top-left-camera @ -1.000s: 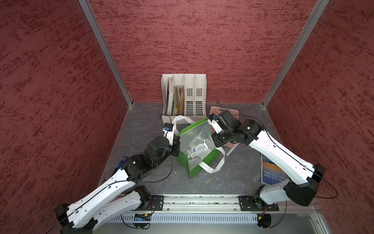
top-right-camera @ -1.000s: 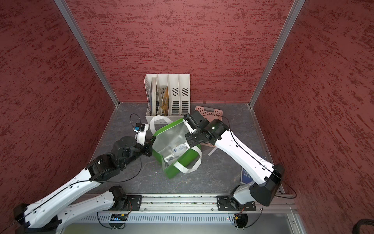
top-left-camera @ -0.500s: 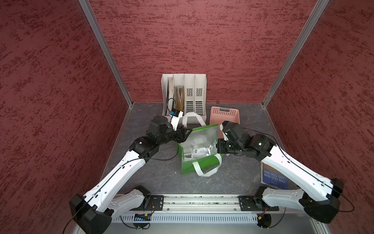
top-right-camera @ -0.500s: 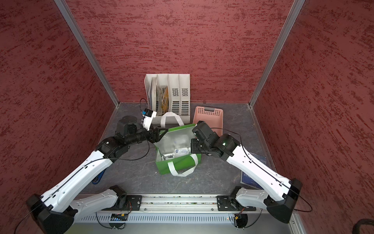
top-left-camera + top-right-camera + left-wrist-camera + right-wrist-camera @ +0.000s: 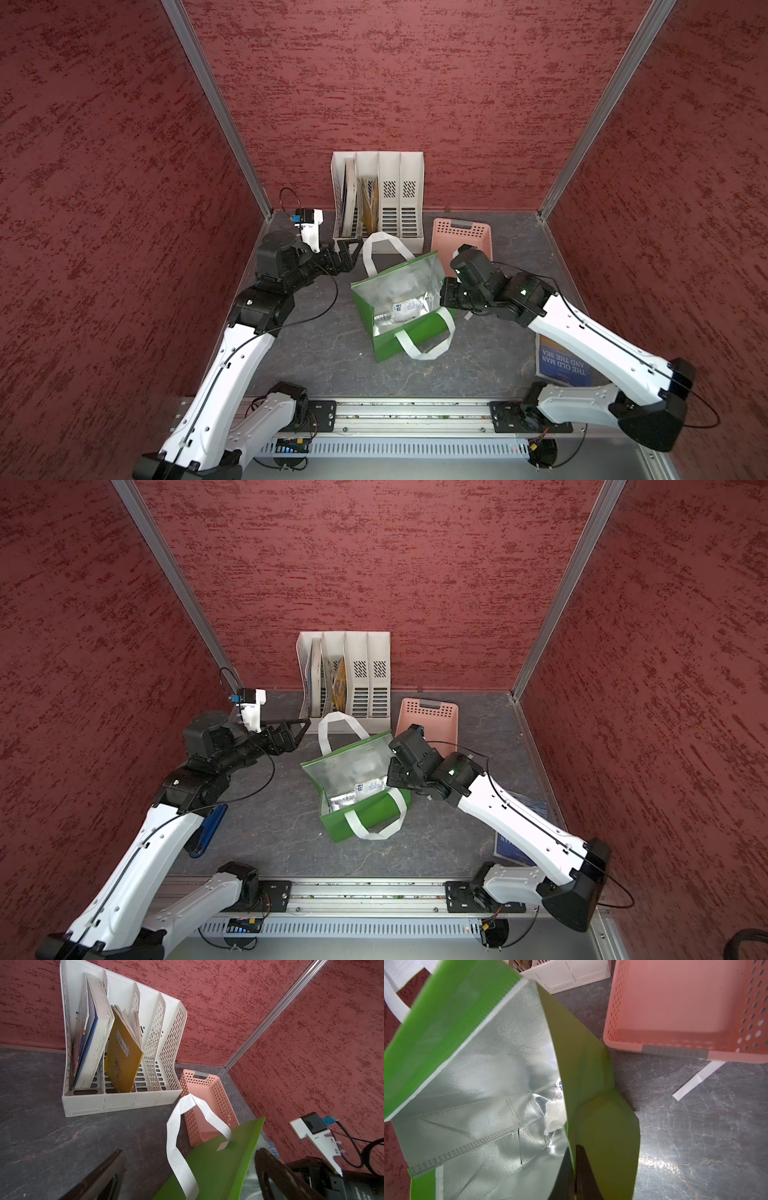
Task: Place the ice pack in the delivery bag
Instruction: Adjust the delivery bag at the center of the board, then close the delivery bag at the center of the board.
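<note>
Ice pack (image 5: 409,309) sits inside the delivery bag (image 5: 411,338) in both top views. The left gripper (image 5: 347,254) is spread wide by the back strap, and the right gripper (image 5: 444,297) is pinching the bag's side wall. Left wrist: fingers wide apart. Right wrist: pack on the foil floor, jaws clamped on green fabric.

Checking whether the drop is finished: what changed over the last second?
The left tool let go of the delivery bag, opened and drew back toward the file rack. The right tool stays shut on the bag's other rim; the ice pack stays inside.
</note>
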`<action>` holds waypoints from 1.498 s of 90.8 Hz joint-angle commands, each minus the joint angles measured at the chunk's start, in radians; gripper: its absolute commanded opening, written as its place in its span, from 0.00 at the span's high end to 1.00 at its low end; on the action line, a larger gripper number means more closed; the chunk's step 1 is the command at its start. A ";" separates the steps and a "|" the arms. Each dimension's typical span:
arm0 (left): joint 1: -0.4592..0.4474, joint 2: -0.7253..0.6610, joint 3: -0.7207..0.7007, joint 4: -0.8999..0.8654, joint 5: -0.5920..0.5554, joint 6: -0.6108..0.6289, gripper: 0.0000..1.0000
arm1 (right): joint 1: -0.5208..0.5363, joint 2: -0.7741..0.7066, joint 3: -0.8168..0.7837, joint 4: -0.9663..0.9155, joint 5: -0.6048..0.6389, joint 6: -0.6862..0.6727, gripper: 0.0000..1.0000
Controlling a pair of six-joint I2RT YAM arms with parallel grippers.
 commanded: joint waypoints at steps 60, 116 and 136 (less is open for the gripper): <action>-0.489 -0.678 -0.499 -0.064 -0.310 -0.083 0.00 | -0.100 -0.572 -0.470 0.515 -0.234 -0.742 0.08; -1.033 -0.478 -0.645 0.120 -1.116 0.026 0.02 | -0.106 -0.341 -0.577 0.707 -0.296 -0.711 0.52; -0.943 -0.513 -0.697 0.188 -1.114 0.018 0.02 | -0.106 -0.303 -0.536 0.739 -0.319 -0.740 0.71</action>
